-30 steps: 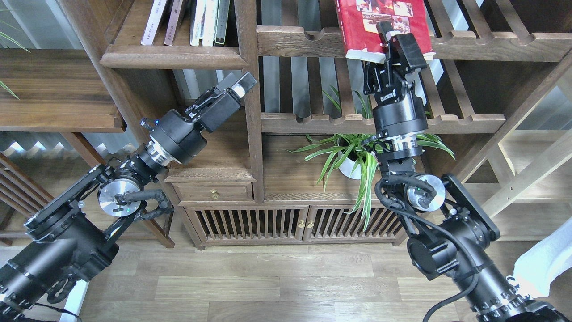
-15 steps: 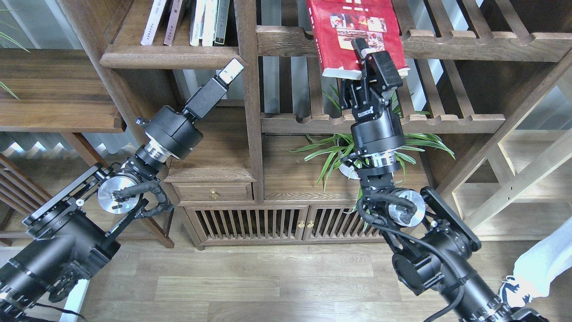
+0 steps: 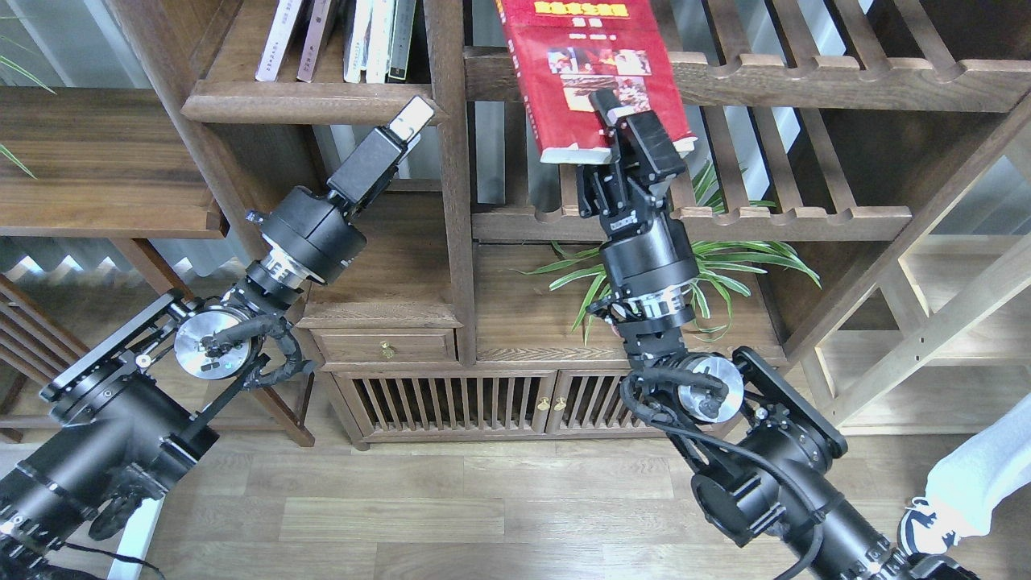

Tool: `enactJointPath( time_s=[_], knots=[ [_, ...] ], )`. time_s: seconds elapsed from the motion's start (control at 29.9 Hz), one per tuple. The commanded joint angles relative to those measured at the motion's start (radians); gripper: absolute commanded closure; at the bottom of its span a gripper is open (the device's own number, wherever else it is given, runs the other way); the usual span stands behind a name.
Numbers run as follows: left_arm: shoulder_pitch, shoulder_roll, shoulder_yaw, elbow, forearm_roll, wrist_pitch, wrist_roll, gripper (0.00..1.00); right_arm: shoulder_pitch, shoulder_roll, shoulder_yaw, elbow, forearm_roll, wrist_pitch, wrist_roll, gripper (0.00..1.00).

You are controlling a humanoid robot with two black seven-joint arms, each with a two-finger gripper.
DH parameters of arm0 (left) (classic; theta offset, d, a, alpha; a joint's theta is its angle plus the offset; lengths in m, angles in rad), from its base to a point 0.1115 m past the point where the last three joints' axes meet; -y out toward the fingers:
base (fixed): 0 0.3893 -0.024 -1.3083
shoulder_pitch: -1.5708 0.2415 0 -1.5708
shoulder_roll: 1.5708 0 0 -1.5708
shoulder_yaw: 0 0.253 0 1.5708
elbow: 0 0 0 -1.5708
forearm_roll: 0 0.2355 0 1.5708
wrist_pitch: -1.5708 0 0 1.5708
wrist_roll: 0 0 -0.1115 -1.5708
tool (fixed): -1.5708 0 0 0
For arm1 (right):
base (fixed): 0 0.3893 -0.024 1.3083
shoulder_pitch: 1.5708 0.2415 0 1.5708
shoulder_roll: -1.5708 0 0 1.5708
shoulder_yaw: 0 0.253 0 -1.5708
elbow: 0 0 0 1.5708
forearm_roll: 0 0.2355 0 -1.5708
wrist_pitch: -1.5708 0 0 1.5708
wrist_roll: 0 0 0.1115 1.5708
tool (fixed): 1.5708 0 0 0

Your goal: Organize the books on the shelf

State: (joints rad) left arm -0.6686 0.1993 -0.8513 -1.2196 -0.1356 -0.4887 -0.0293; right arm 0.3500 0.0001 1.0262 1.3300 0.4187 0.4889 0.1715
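My right gripper (image 3: 619, 121) is shut on the lower edge of the red book (image 3: 592, 72), which has a yellow title band and small photos. It holds the book face-up in front of the upper slatted rack, right of the bookcase post. The shelf (image 3: 310, 103), a solid dark board with a rounded front edge, is at the upper left and carries several upright books (image 3: 354, 36), white and pale ones among them. One has a dull mauve spine. My left gripper (image 3: 407, 121) sits just under that shelf's front edge, empty, seen side-on so its fingers cannot be told apart.
The vertical bookcase post (image 3: 451, 177) stands between the two grippers. Slatted racks with scalloped rails (image 3: 805, 76) (image 3: 725, 217) lie behind and right of the red book. A potted green plant (image 3: 717, 266) sits below them, above a low cabinet (image 3: 451, 403). A person's leg (image 3: 966, 475) is at the lower right.
My right gripper has carried the red book left, from the right part of the slatted rack toward the post. My left gripper has turned and risen a little toward the shelf's edge.
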Motion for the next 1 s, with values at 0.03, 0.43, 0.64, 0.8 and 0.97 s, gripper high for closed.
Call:
enactJointPath(
  time_s=[0.03,0.43,0.64,0.8,0.97],
  knots=[
    [0.0,0.0,0.0,-0.001,-0.006,0.0,0.002,0.02,-0.003,0.0,-0.005,0.0,-0.002,0.0,-0.001,0.96],
    [0.003,-0.027,-0.002,0.0,-0.038,0.0,0.003,0.02,-0.045,0.0,-0.031,0.0,-0.005,0.0,-0.007,0.96],
    [0.007,-0.032,-0.003,-0.001,-0.038,0.0,0.003,0.02,-0.062,0.0,-0.046,0.0,-0.005,0.0,-0.009,0.96],
    [0.02,-0.032,0.006,0.0,-0.038,0.0,0.003,0.02,-0.062,0.0,-0.064,0.0,-0.006,0.0,-0.01,0.96],
    [0.021,-0.032,0.014,0.0,-0.042,0.0,0.008,0.02,-0.066,0.0,-0.115,0.0,-0.009,0.0,-0.01,0.96]
  ],
)
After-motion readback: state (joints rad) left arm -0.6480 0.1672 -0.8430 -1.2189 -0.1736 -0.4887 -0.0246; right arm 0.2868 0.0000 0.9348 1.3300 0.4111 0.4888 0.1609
